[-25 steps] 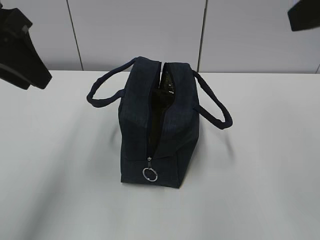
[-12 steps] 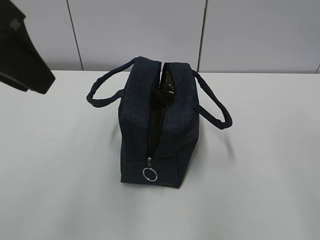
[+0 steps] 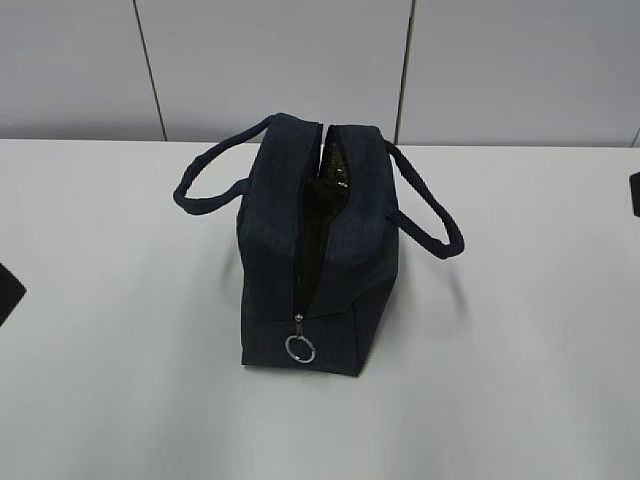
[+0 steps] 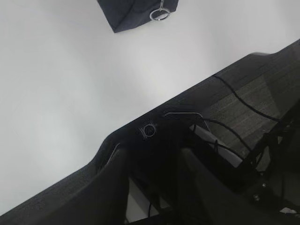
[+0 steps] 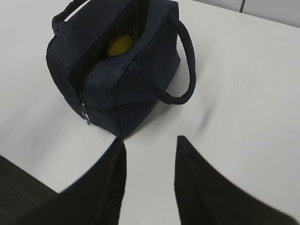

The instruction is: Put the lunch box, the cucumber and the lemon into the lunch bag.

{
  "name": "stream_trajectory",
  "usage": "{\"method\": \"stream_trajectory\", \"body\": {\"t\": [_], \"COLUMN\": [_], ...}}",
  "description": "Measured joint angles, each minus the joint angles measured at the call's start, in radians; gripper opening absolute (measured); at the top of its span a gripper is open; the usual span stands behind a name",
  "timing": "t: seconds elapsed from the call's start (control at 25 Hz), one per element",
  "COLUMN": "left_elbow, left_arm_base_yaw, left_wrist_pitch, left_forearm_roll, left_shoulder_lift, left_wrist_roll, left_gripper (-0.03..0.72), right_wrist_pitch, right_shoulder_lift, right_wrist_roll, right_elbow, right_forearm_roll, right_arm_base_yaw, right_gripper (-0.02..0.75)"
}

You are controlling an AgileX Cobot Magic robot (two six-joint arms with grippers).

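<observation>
Exterior – bag: the lunch bag [image 3: 318,245] stood upright mid-table, zipper open along the top, ring pull [image 3: 300,348] hanging at the near end. Both handles drooped outward, one to each side.
Exterior – inside: dark lining and a glint of something shiny near the far end; too dim to name.
Exterior – table: the table [image 3: 520,350] around the bag carried no lunch box, cucumber or lemon.
Exterior – arms: only dark slivers at the left and right edges of the frame, well apart from the bag.

Left wrist – gripper: the left gripper [image 4: 152,187] sat high over the table's near edge, jaws partly apart with nothing between them.
Left wrist – bag: just a corner of the bag with the ring pull showed at the top of the frame, well away.

Right wrist – gripper: the right gripper [image 5: 149,183] hung above bare table near the bag, jaws partly apart and empty.
Right wrist – lemon: the lemon [image 5: 119,45] lay inside the bag, yellow showing through the open zipper.
Right wrist – other items: the box and cucumber could not be made out in the opening.

Progress – done: the lemon was in the bag for certain.
Progress – likely: with nothing left on the table and both grippers empty and clear, the box and cucumber were probably inside too – a judgement, since neither showed.
Progress – left: seemingly nothing; the zipper stood open, but the task did not ask for closing.
</observation>
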Motion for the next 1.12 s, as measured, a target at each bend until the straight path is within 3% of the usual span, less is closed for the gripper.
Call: {"method": "stream_trajectory", "body": {"t": [0.24,0.72,1.12], "left_elbow": [0.007,0.009,0.167], "left_arm_base_yaw": [0.0,0.0,0.0], "left_wrist_pitch": [0.002,0.008,0.018], "left_forearm_roll": [0.005,0.14,0.189], "left_shoulder_lift": [-0.09,-0.231,-0.492], "left_wrist_roll": [-0.003,-0.003,-0.003], "left_gripper": [0.238,0.237,0.237], "right_wrist_pitch": [-0.117,-0.212,-0.321], "right_shoulder_lift": [-0.08,-0.088,-0.088], "right_wrist_roll": [-0.078,-0.099,-0.451], "right_elbow": [0.111,0.229,0.352], "right_forearm_roll": [0.026,0.143,0.442], "right_arm_base_yaw": [0.0,0.0,0.0], "right_gripper": [0.263,0.251,0.232]}}
